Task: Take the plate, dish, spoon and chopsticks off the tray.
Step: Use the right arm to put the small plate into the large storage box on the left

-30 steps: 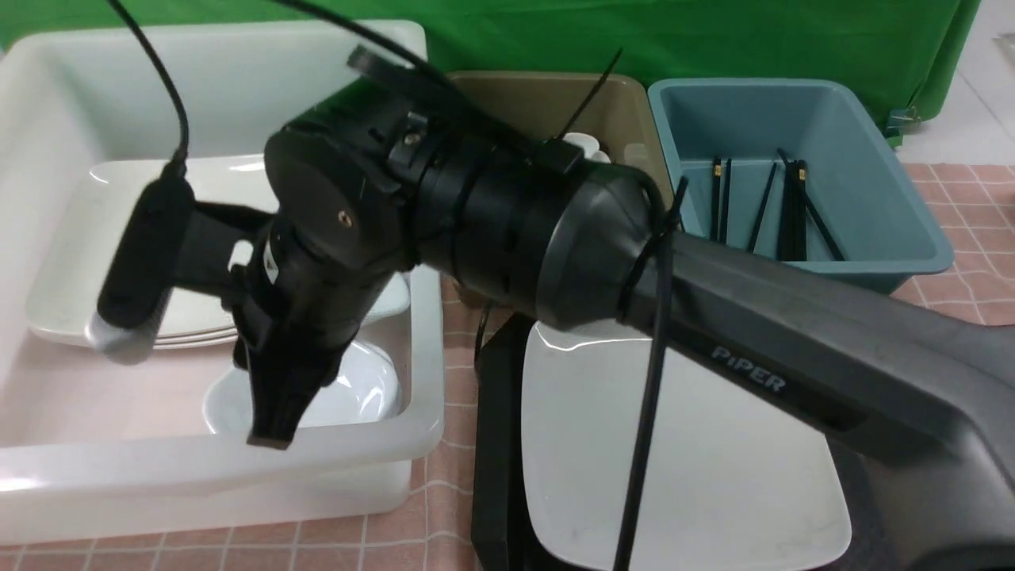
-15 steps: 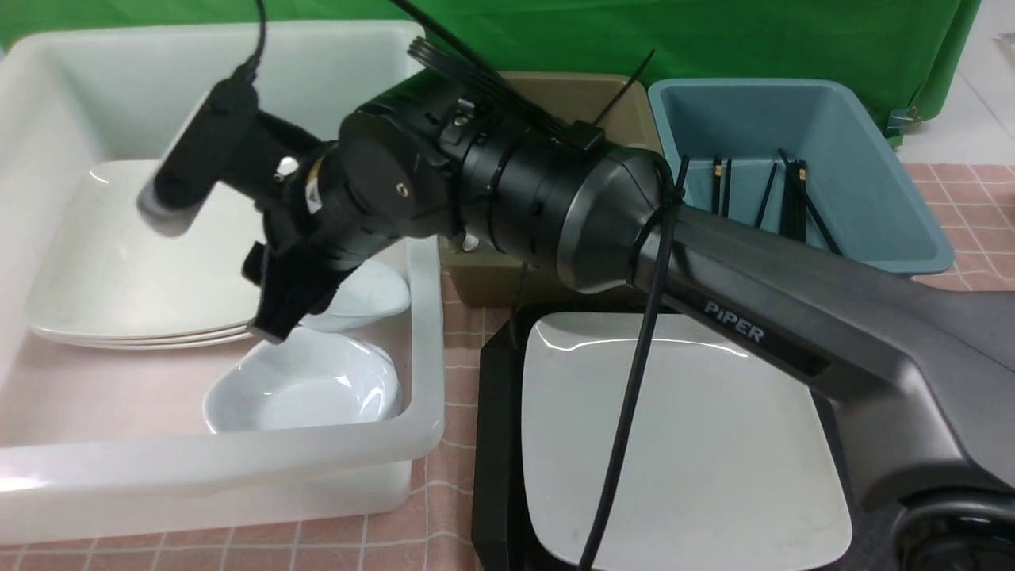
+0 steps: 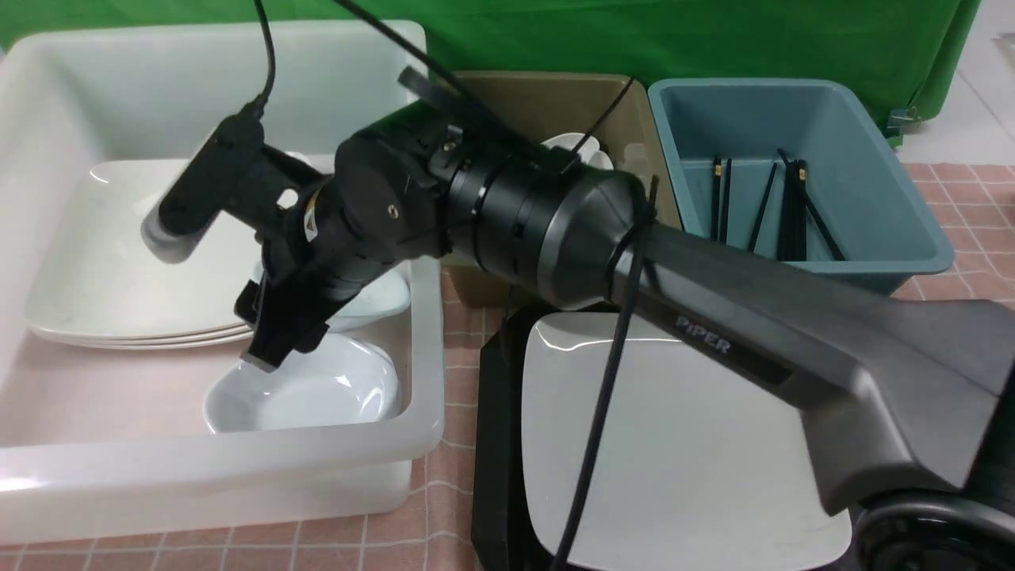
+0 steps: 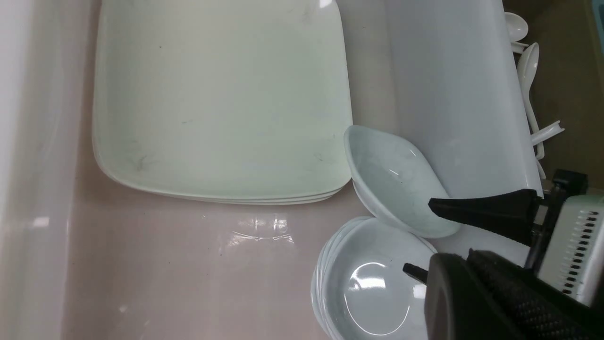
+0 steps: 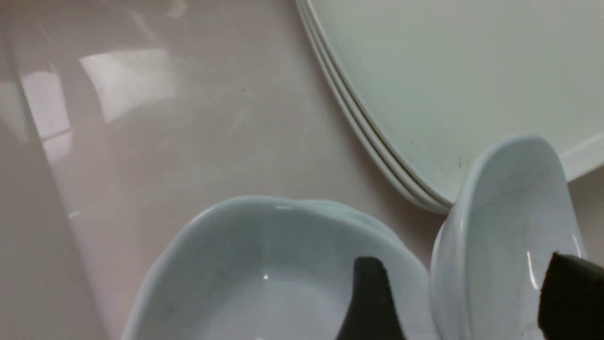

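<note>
In the white bin [image 3: 198, 476] on the left, a stack of plates [image 3: 119, 262] lies flat. Just right of it hangs the right tool [image 3: 266, 349], pointing down and toward the near side, its wrist bent over the bin. Its fingers [image 5: 370, 302] stand wide apart and grip nothing; the rim of the dish [image 3: 377, 297] shows between them, and whether either one touches it I cannot tell. The dish is small, glossy white and rounded-square. It is tipped up on edge, its hollow turned away from the plates, leaning on a stack of dishes [image 3: 317, 392] beside the bin's right wall.

The right arm [image 3: 737, 333] slants from that wrist down to the lower right, crossing above the black tray [image 3: 496, 444]. The large white plate [image 3: 698, 460] lies flat on the tray, turned at a slight angle to it.

Behind, white spoons [image 4: 527, 75] lie in the olive bin [image 3: 539, 77]. The chopsticks [image 3: 793, 210] lie in the blue bin [image 3: 912, 246], their long axes mostly running away from the robot. Pink checked cloth covers the counter [image 3: 975, 293].

The left tool is out of sight, closed.
</note>
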Robot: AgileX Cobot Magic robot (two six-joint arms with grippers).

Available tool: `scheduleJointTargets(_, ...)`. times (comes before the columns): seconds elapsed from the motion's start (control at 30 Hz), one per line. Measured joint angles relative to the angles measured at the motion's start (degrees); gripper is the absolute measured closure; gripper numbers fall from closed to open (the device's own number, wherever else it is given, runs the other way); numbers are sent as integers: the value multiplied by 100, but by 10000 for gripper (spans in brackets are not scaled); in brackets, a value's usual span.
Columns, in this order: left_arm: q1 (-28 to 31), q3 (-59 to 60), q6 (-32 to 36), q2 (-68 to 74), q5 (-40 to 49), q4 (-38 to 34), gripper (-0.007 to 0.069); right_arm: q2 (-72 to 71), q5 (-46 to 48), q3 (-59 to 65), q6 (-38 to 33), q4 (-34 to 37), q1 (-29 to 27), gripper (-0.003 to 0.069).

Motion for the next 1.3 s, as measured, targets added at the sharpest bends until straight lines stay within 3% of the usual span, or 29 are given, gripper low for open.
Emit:
scheduleJointTargets(0.13,0,0,0,0,0,0,606,224,-142,0,54,-6,-16,147)
scheduleJointTargets(0.27,0,0,0,0,0,0,606,310,-142,0,122,-12,-56,195)
scheduleJointTargets(0.33,0,0,0,0,0,0,606,310,-142,0,128,-12,-69,285)
scheduleJointTargets(0.43,0,0,0,0,0,0,606,286,-141,0,128,-18,-68,512)
scheduleJointTargets(0.5,0,0,0,0,0,0,606,222,-177,0,123,-60,-68,580)
scheduleJointTargets(0.93,0,0,0,0,0,0,606,-248,507,0,130,59,-26,580)
scheduleJointTargets(1.17,0,0,0,0,-5,0,606,-552,1464,0,130,189,304,580)
scheduleJointTargets(1.3,0,0,0,0,-5,0,606,-356,1493,0,119,189,460,568)
